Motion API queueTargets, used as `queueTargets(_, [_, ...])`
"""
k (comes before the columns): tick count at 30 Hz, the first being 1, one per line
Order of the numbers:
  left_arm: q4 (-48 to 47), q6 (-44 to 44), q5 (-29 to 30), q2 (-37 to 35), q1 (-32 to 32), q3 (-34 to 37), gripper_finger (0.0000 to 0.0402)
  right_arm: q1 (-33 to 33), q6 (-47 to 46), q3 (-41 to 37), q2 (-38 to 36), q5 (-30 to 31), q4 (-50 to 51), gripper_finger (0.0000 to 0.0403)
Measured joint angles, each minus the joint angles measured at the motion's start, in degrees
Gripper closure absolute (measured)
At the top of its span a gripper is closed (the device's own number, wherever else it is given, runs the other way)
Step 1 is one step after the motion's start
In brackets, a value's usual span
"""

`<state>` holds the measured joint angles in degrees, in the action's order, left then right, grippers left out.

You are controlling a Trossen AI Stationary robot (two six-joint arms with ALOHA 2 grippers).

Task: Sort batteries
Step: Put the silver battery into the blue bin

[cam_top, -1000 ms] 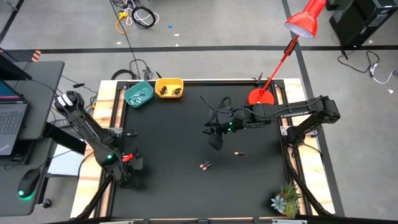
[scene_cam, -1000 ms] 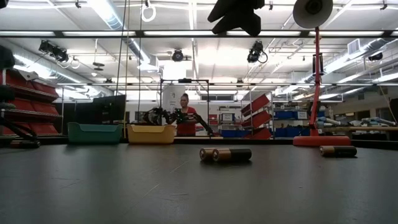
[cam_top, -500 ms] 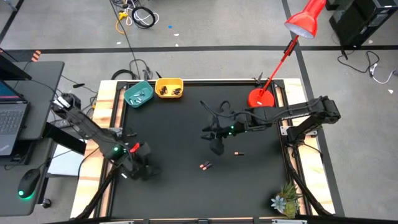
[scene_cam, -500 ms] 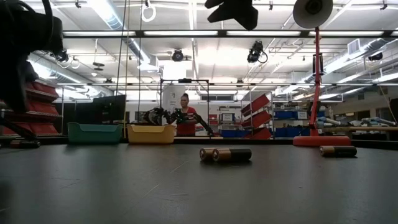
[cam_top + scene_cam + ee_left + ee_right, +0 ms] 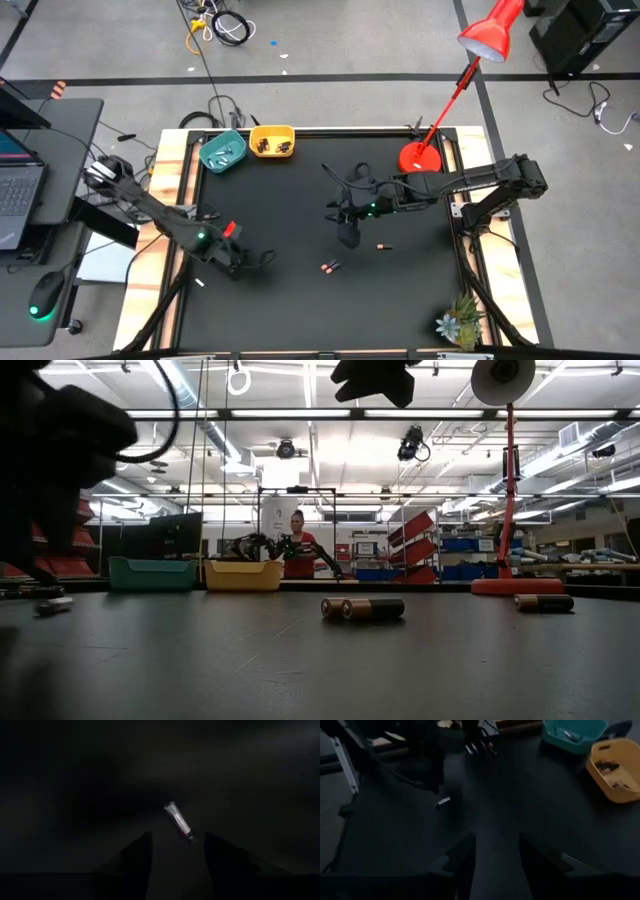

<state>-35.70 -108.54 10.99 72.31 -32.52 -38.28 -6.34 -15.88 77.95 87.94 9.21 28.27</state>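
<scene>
Left gripper (image 5: pixel 172 852) low over mat, fingers apart, empty, silver battery (image 5: pixel 180 822) just ahead. Next: straddle it, close. Right gripper (image 5: pixel 495 852) waits mid-table, apart.

Left gripper (image 5: pixel 243 264) low, fingers parted; right gripper (image 5: pixel 347 234) raised, parted

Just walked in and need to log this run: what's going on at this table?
Two arms are sorting batteries into a teal bowl and a yellow bowl at the table's far edge; both already hold some. The left gripper hovers with jaws open over a silver battery near the left front. The right gripper hangs open mid-table, holding nothing. A dark pair and a single battery still lie loose on the mat.
</scene>
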Motion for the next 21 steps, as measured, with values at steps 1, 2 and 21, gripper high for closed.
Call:
queueTargets(1, [2.2, 0.0, 0.6, 1.1, 0.6, 0.0, 0.0205, 0.2, 0.0, 0.0, 0.0, 0.0, 1.0, 0.0243])
queueTargets(2, [4.1, 0.1, 1.7, 2.0, 1.1, 0.0, 0.0198, 0.4, 0.0, 0.0, 0.0, 0.0, 2.7, 0.0243])
queueTargets(21, [18.8, 5.1, 25.5, 6.2, 5.1, -0.1, 0.0214, 0.7, 15.8, -26.6, 0.1, -6.0, -19.7, 0.0243])
